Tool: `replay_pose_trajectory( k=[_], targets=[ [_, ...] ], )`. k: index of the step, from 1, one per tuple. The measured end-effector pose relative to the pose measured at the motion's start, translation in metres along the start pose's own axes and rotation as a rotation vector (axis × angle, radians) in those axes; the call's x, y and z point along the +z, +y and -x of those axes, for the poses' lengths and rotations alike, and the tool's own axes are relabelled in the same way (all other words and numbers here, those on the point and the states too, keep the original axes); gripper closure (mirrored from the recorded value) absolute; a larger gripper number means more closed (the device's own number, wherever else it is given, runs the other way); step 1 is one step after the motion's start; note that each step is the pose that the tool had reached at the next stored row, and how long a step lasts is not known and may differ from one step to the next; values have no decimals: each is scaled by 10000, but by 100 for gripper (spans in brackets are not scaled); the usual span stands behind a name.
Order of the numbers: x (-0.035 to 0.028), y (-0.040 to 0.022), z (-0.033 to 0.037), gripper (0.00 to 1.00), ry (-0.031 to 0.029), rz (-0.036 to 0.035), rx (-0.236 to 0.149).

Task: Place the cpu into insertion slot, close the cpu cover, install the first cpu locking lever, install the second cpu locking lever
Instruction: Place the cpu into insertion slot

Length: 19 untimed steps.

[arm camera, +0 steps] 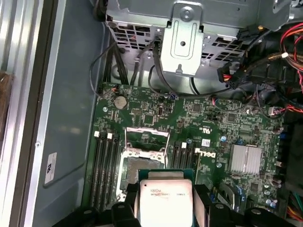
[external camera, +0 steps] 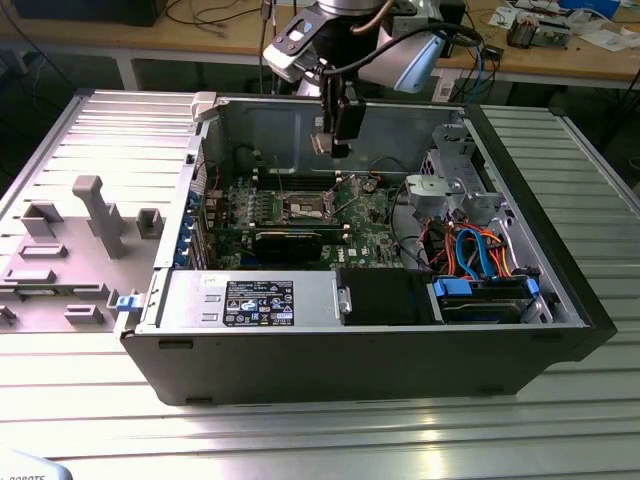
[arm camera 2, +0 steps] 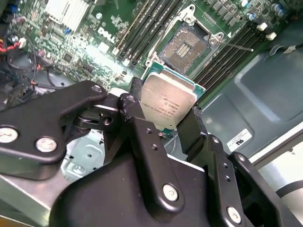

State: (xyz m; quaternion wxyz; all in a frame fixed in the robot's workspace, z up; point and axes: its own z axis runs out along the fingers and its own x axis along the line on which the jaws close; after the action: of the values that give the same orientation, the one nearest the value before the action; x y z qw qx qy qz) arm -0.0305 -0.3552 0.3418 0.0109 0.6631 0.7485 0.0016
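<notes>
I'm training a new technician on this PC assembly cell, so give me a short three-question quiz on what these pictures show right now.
1. True or false: the cpu already sits in the insertion slot.
2. What does the gripper hold? A) a memory stick B) the cpu C) nothing
3. Fill in (open or shut): in the first wrist view, the cpu cover is ____.

Key:
1. False: the chip is held above the bare slot.
2. B
3. open
</notes>
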Motion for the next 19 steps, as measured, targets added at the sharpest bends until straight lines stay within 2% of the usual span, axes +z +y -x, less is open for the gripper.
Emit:
replay_pose_trajectory(
  k=[3,5,7,9,10,12,19],
  targets=[
    [15,0,0,46,-4,-44,457],
    [29,0,-1,46,1,-143,804],
    [38,-1,-1,46,3,-202,1043],
    [42,0,-2,46,-7,-207,1202],
    [45,0,-3,46,-34,-209,1243],
    [56,0,-6,46,-155,-217,1384],
    [80,-11,-12,46,-172,-227,1758]
  ],
)
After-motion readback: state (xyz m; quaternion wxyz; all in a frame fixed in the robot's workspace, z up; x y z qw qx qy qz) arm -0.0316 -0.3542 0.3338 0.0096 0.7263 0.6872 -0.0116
